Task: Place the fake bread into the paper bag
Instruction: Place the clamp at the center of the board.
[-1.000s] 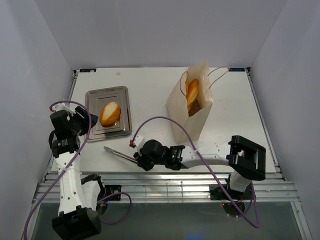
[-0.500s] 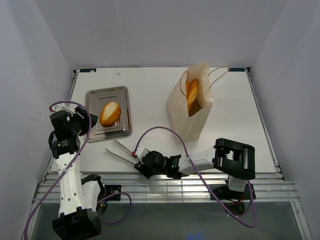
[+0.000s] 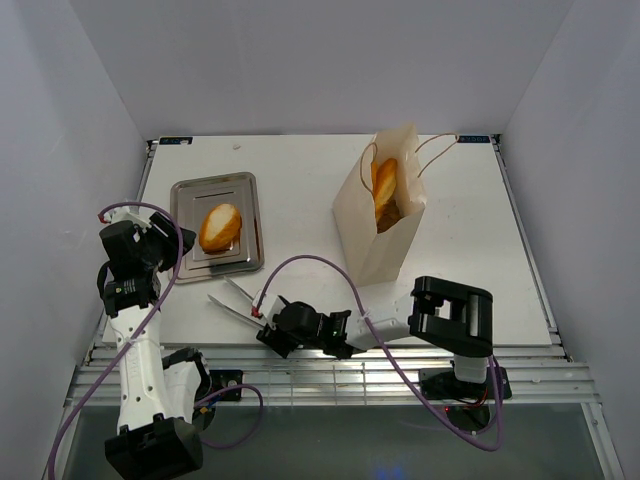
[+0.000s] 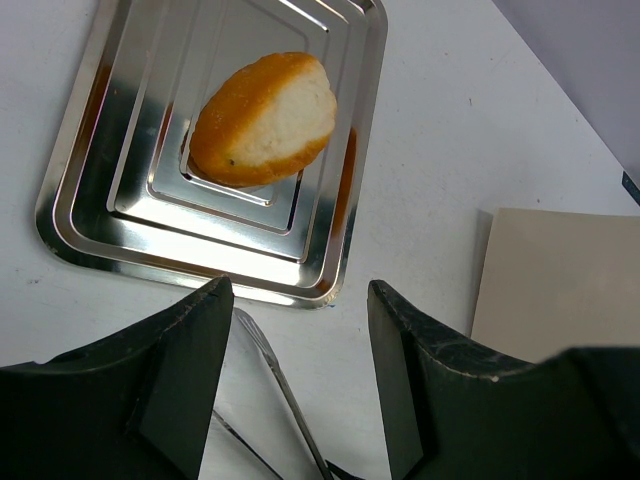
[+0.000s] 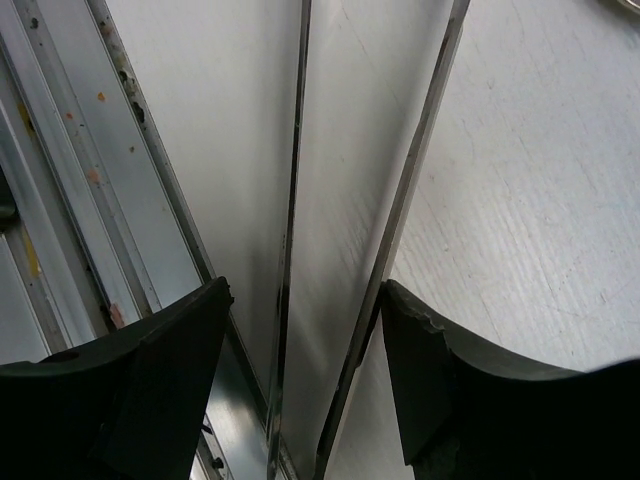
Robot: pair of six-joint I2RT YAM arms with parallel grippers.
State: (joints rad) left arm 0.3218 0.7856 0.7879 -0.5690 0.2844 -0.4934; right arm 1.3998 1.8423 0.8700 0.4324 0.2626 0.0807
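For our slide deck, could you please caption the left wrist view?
Open left gripper hovers near an oval bread roll on a steel tray, with tongs and paper bag nearby.

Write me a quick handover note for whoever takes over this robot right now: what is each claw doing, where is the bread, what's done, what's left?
Left gripper: open and empty, hovering over the near rim of the steel tray.
Right gripper: open, low at the near edge of the table, fingers either side of the tongs, not squeezing them.
Done: at least one bread piece stands in the upright paper bag.
Left: one oval roll lies on the tray and has to go into the bag.
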